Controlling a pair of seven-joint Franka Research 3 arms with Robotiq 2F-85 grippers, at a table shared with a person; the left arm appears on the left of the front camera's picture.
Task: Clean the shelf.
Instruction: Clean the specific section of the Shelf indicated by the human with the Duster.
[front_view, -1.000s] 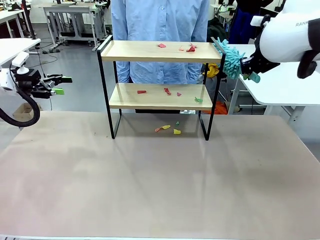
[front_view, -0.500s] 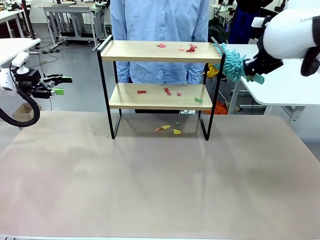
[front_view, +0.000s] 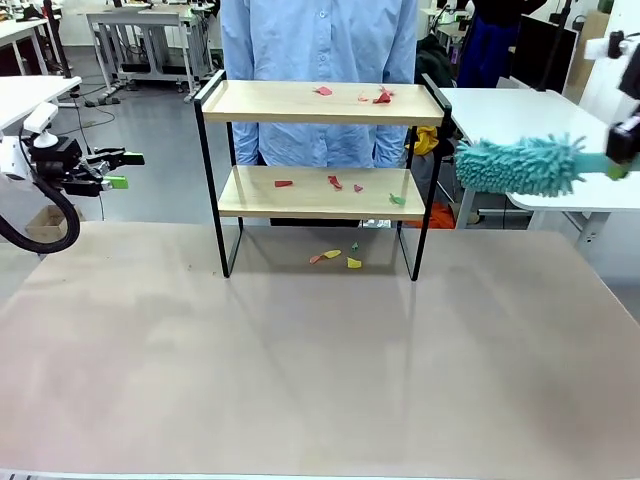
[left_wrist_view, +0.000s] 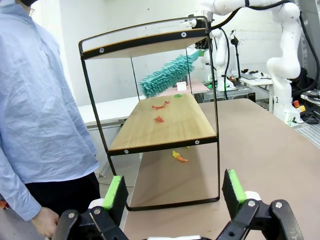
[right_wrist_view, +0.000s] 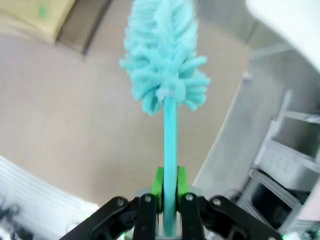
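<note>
The shelf (front_view: 320, 105) stands at the table's far middle, two light wooden boards in a black frame; coloured scraps lie on both boards and on the table beneath. The same shelf (left_wrist_view: 165, 117) appears from its end in the left wrist view. My right gripper (right_wrist_view: 169, 192) is shut on the handle of a teal fluffy duster (right_wrist_view: 164, 55). That duster (front_view: 520, 165) lies level to the right of the shelf, clear of it, the gripper (front_view: 626, 150) at the picture's right edge. My left gripper (front_view: 118, 170) hangs open at far left, off the table; its pads (left_wrist_view: 116, 192) hold nothing.
A person in a blue shirt (front_view: 318, 40) stands directly behind the shelf. Coloured scraps (front_view: 340, 258) lie on the beige table (front_view: 320, 370) under the lower board. A white table (front_view: 540, 130) stands at right behind the duster.
My right arm has pulled back to the right and swung the duster from the shelf's top right corner down to level beside the lower board. The left arm has not moved.
</note>
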